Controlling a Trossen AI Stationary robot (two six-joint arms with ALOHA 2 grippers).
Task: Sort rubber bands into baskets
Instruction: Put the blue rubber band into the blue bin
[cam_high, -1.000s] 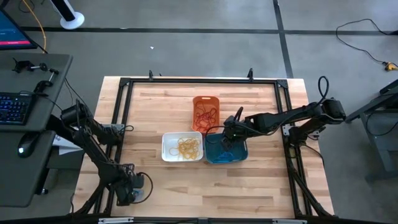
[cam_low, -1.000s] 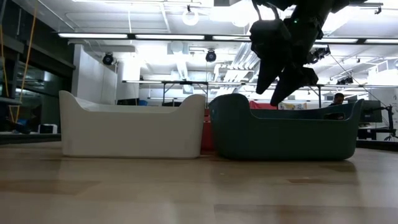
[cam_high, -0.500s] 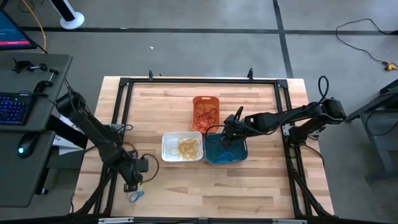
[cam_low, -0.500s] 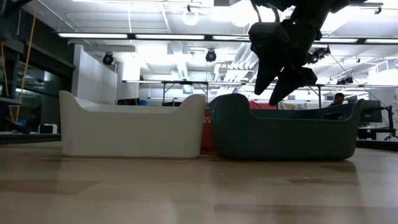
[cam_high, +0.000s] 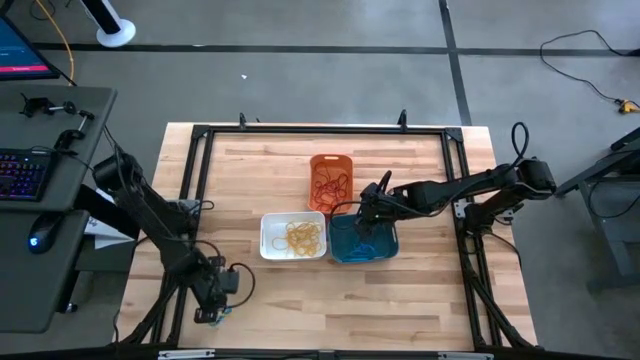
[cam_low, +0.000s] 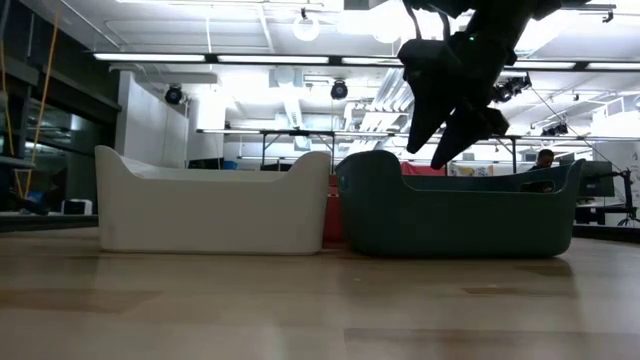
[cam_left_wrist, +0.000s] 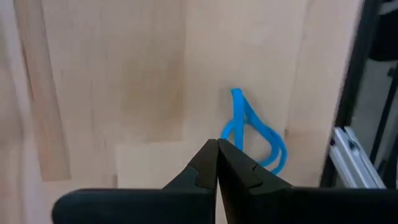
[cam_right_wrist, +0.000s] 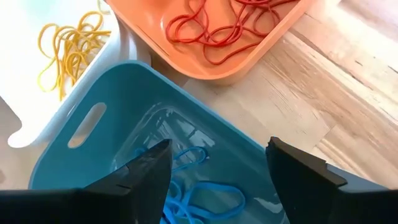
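Three baskets stand together mid-table: orange (cam_high: 331, 180) with red bands (cam_right_wrist: 224, 31), white (cam_high: 293, 236) with yellow bands (cam_right_wrist: 68, 43), teal (cam_high: 363, 240) with blue bands (cam_right_wrist: 193, 199). My right gripper (cam_high: 366, 222) hangs open and empty above the teal basket; it also shows in the right wrist view (cam_right_wrist: 217, 174) and the low view (cam_low: 445, 120). My left gripper (cam_high: 214, 310) is shut, low over the table's near left corner. One blue rubber band (cam_left_wrist: 242, 109) lies flat on the wood just past its tips (cam_left_wrist: 216, 143). My left gripper's shut fingertips (cam_left_wrist: 239, 171) point down right beside the near end of the blue band's loop (cam_left_wrist: 227, 132). I cannot tell whether they touch it. The band lies flat on the table.
A black metal frame (cam_high: 200, 130) runs round the table; its rail (cam_left_wrist: 348, 168) passes close to the loose blue band. A desk with a keyboard (cam_high: 25, 170) stands beyond the left edge. Bare wood lies in front of the baskets (cam_high: 340, 300).
My left gripper went away from the near left corner toward the far edge, baring the blue band on the wood, then came back toward the near edge over the band. My right gripper has stayed over the teal basket.
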